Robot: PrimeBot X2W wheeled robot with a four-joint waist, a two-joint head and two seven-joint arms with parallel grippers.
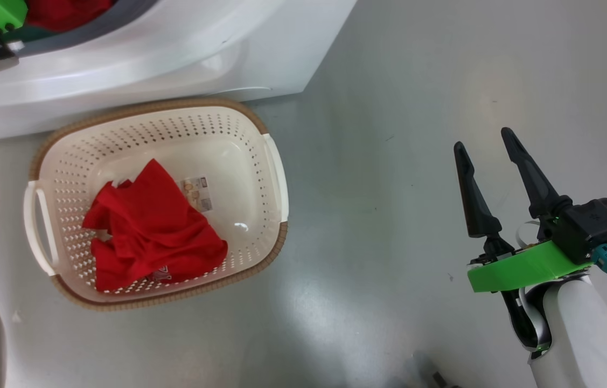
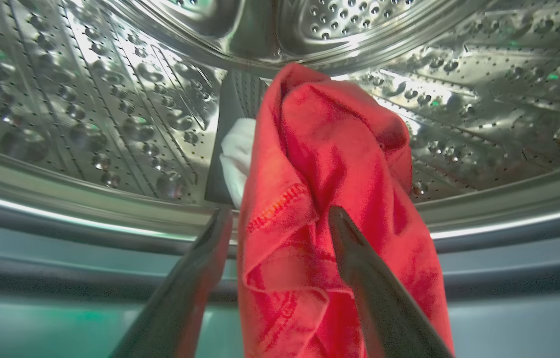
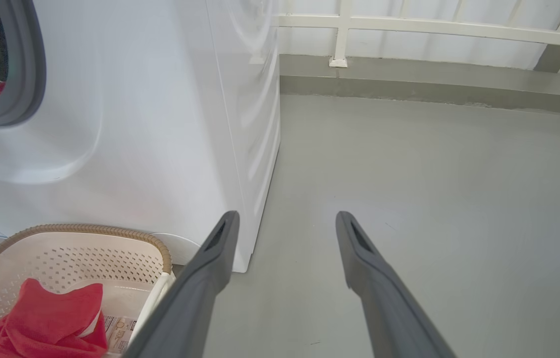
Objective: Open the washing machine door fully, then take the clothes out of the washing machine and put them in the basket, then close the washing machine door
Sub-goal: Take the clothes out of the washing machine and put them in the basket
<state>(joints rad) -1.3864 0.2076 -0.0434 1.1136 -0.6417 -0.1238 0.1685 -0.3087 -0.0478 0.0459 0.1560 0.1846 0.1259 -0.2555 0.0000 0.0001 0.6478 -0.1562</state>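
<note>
Left wrist view: left pincer (image 2: 280, 213) wide astride a red garment (image 2: 329, 149), possibly touching, at the steel drum (image 2: 86, 99) edge; right pincer (image 1: 483, 138) wide.

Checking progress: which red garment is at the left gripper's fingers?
The red garment hanging from the drum, beside a white cloth; the other garment lies in the basket.

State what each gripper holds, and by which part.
Nothing is held. The left gripper stands open, the red garment between its fingers at the lip of the drum; the right gripper is empty.
</note>
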